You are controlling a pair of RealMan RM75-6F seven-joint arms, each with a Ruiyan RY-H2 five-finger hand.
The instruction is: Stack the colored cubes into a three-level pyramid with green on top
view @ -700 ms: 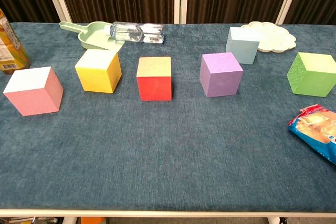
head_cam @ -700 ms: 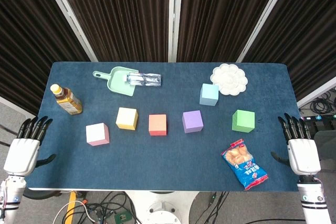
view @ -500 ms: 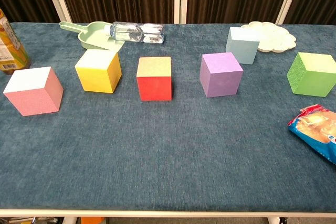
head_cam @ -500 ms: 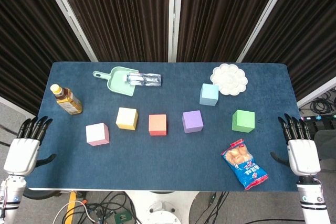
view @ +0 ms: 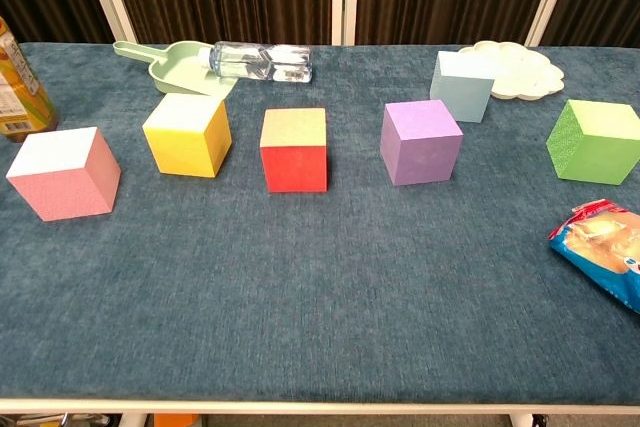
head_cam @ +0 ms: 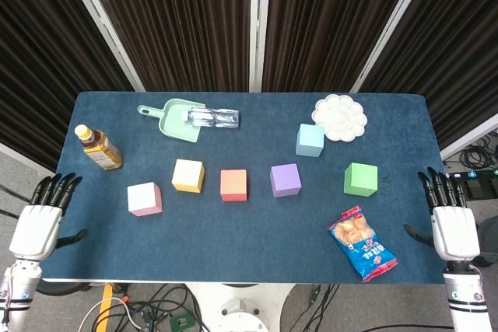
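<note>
The left robot hand [head_cam: 36,225] hangs off the left edge of the surface [head_cam: 249,242], near its front corner, fingers straight and spread, holding nothing and touching nothing. The right robot hand [head_cam: 454,228] sits the same way off the right edge, fingers extended and apart, empty. Neither shows in the chest view.

All six cubes lie singly on the blue surface, none stacked. From left to right run the pink cube [head_cam: 145,198], nearest the left hand, then the yellow cube [head_cam: 187,175], the red cube [head_cam: 233,185] and the purple cube [head_cam: 285,179], each apart from its neighbour with a gap between. The light blue cube [head_cam: 310,140] stands farther back, just beside the white palette dish [head_cam: 340,117]. The green cube [head_cam: 361,179] is at the right, well apart from the purple one and closest to the right hand.

A snack packet [head_cam: 362,243] lies in front of the green cube, near the front right corner. At the back left, a clear bottle [head_cam: 212,117] lies on its side with one end in the green dustpan [head_cam: 173,120], and a tea bottle [head_cam: 98,147] lies near the left edge.

The front strip of the surface, ahead of the cube row from the pink cube to the packet, is bare cloth.
</note>
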